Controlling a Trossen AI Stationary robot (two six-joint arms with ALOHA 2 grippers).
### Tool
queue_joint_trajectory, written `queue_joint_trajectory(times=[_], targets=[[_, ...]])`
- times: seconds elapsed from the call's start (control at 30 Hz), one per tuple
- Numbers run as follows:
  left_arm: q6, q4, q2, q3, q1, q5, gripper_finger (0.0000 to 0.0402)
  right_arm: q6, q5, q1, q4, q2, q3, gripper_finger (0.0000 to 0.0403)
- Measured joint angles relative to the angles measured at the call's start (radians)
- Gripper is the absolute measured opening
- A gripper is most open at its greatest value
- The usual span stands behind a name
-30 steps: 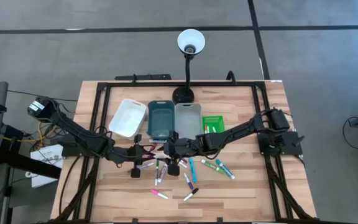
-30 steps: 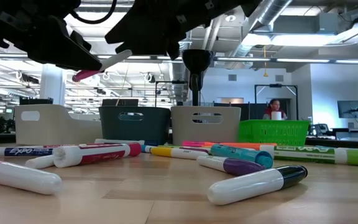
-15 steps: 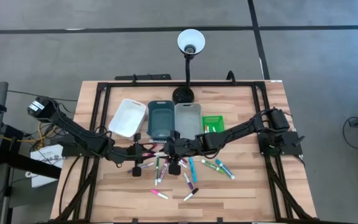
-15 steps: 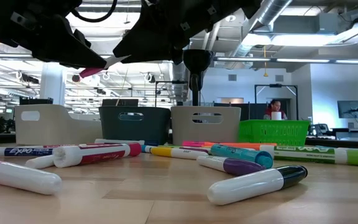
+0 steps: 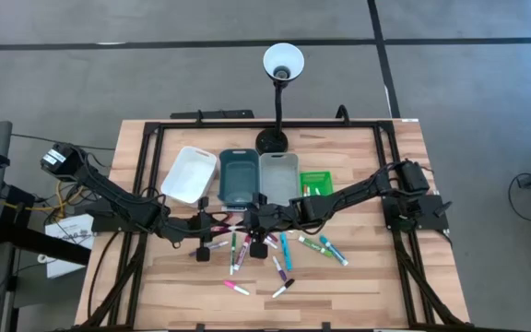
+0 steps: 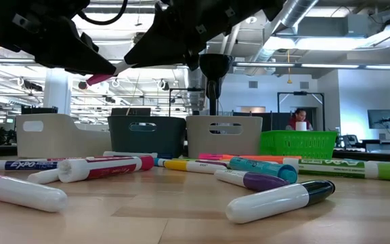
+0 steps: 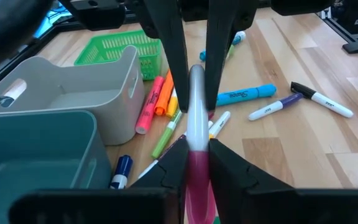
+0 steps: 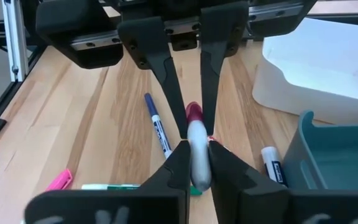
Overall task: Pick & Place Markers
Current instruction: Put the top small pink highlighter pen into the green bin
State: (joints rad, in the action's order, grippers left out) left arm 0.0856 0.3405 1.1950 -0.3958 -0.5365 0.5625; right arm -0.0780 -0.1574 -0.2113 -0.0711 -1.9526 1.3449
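One marker (image 5: 231,220), with a white barrel and a magenta cap, hangs in the air above the middle of the table, between my two grippers. My left gripper (image 5: 218,221) comes from the table's left and is shut on the cap end. My right gripper (image 5: 245,219) comes from the right and is shut on the barrel end. In the low view the marker (image 6: 110,73) tilts slightly, cap end lower. Several other markers (image 5: 284,254) lie flat on the wood below and nearer the front edge. My left gripper pinches the marker's magenta cap end (image 7: 197,163) between its two fingers. The fingers reach in from the table's left, slanting a little down, and lie along the marker. The marker is clear of the table. My right gripper pinches the white barrel (image 8: 197,149) near its free end between its two fingers. It comes from the table's right, slanting a little down, with the fingers along the marker. The cap end (image 8: 193,115) sticks out ahead, between the other gripper's fingers.
Behind the grippers stand a white tray (image 5: 190,173), a teal tray (image 5: 238,177), a grey tray (image 5: 278,175) and a green basket (image 5: 317,183). A lamp (image 5: 282,65) rises at the far edge. Loose markers (image 6: 276,196) cover the near middle of the table.
My right gripper has shut on the white barrel end of the marker that my left gripper holds up. Both arms have stayed in place, and the marker has stayed in the air between them.
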Motion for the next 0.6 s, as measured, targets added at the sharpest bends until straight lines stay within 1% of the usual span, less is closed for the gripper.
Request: queue_joint_trajectory(times=[0.17, 0.3, 0.6], targets=[[-0.002, 0.0, 0.0, 0.0, 0.0, -0.001, 0.0063, 0.0, 0.002, 0.002, -0.003, 0.0, 0.0, 0.0041], [-0.003, 0.0, 0.0, 0.0, 0.0, -0.003, 0.0072, 0.0, 0.002, 0.002, -0.004, 0.0, 0.0, 0.0024], [-0.003, 0.003, 0.0, 0.0, 0.0, 0.004, 0.0076, -0.001, -0.003, 0.002, -0.005, 0.0, 0.0, 0.0023]])
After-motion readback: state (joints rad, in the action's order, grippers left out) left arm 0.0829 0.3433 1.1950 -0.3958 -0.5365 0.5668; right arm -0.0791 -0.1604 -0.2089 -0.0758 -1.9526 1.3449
